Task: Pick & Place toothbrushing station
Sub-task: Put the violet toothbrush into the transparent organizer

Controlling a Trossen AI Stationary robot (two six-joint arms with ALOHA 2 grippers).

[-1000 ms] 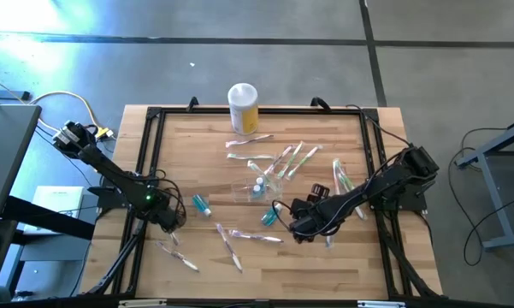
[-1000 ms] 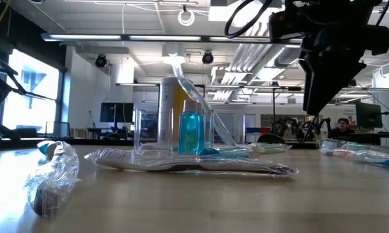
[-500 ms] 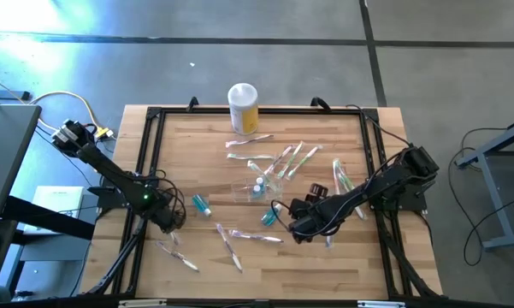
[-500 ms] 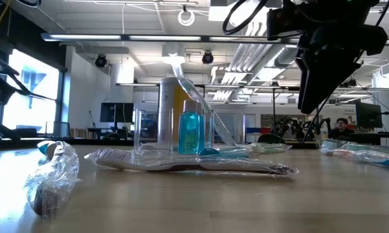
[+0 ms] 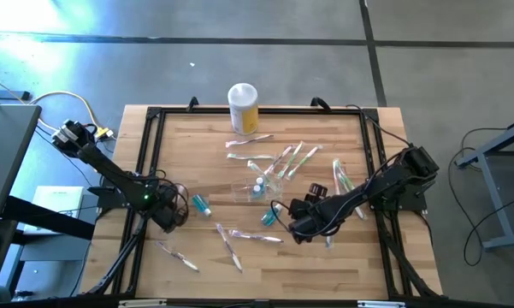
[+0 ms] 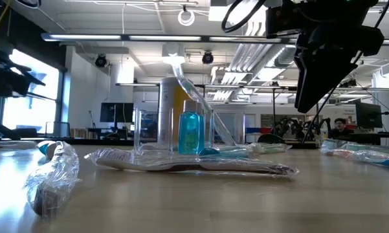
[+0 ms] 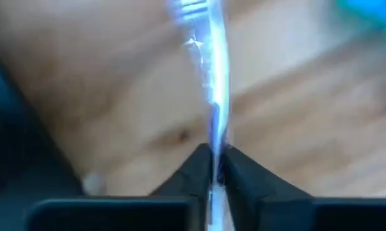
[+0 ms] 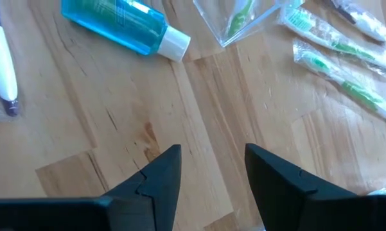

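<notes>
Only the left wrist view shows the left gripper (image 7: 215, 168) pinched shut on a wrapped toothbrush (image 7: 209, 77). In the high view's centre sits the toothbrushing station (image 5: 258, 186); lower right, the right gripper (image 8: 212, 170) hovers open, empty.

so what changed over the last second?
The left tool closed on a clear-wrapped toothbrush near the table's left edge, and its arm shifted slightly. In the low view the right arm swung a little. The right tool stays open and empty over bare wood; the blue bottle, yellow jar and clear container haven't moved.
</notes>
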